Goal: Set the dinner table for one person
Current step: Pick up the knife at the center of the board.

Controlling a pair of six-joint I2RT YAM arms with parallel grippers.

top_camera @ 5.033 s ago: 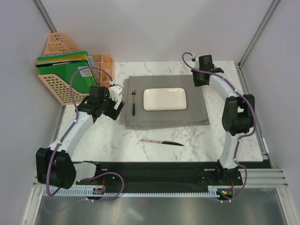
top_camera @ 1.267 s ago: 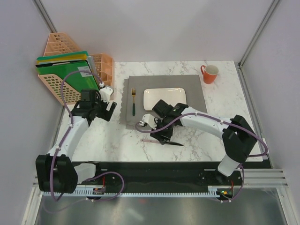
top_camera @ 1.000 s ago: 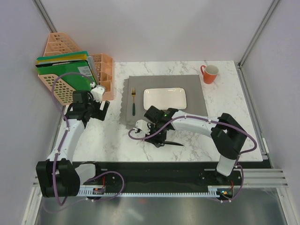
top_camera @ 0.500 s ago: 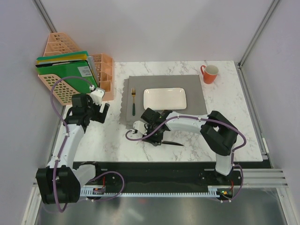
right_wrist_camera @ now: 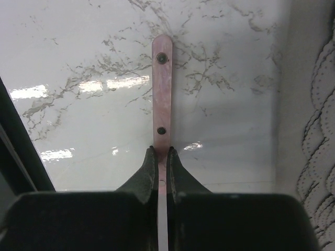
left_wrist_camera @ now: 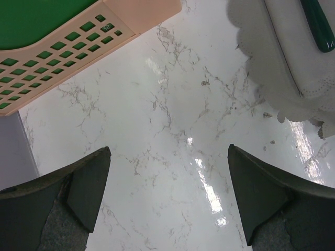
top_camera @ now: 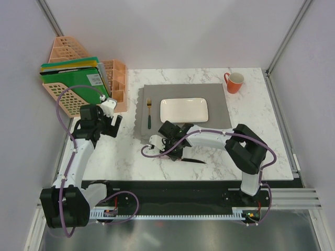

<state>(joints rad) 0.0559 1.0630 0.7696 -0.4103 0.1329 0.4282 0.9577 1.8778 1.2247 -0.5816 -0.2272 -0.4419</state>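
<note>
A knife with a pink handle (right_wrist_camera: 162,89) and a dark blade (top_camera: 194,160) lies on the dinner table (top_camera: 120,151), in front of the grey placemat (top_camera: 220,112). My right gripper (right_wrist_camera: 162,151) is shut on that handle, fingers pinching its sides, and in the top view the right gripper (top_camera: 174,155) sits low over the knife. The white plate (top_camera: 183,110) rests on the placemat with a green-handled fork (top_camera: 148,112) to its left. My left gripper (left_wrist_camera: 168,148) hangs open over bare marble at the left gripper's spot (top_camera: 115,120) beside the mat.
An orange mug (top_camera: 234,82) stands at the back right corner. A peach file rack (top_camera: 73,78) with green folders fills the back left, its mesh wall (left_wrist_camera: 78,47) close above my left fingers. The placemat's scalloped edge (left_wrist_camera: 277,78) lies to their right.
My right gripper has closed on the knife's pink handle. The left arm drew back to the left and now holds still.
</note>
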